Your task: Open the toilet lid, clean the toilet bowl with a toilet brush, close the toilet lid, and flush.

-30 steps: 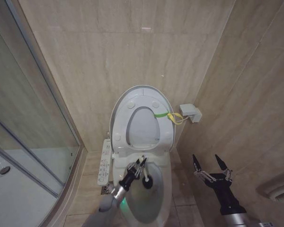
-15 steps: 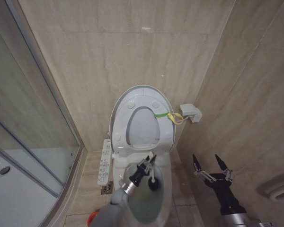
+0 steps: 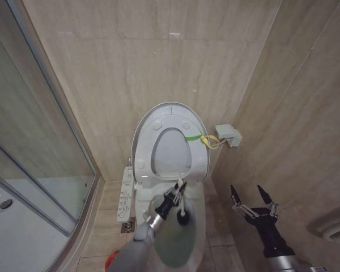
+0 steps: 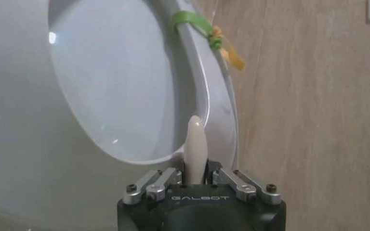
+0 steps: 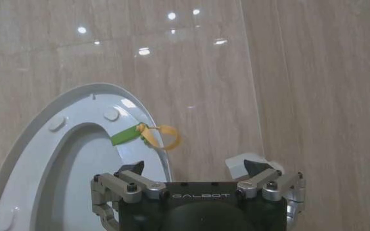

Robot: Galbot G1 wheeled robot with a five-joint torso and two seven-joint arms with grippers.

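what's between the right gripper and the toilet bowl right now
Nothing stands there. In the head view the right gripper hangs open by the side wall, and just bare floor tile separates it from the toilet bowl.

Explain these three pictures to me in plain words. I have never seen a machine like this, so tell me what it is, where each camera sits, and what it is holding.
This is a wheeled robot with two arms in a bathroom. The head camera looks down at the white ceramic toilet bowl, with the glossy white oval toilet lid standing open against the wall. The other two cameras sit on the wrists. The left gripper is shut on the thin white-handled toilet brush, whose dark head is over the bowl. The left wrist view shows that handle between the fingers. The right gripper waits open beside the toilet, near the tiled wall.
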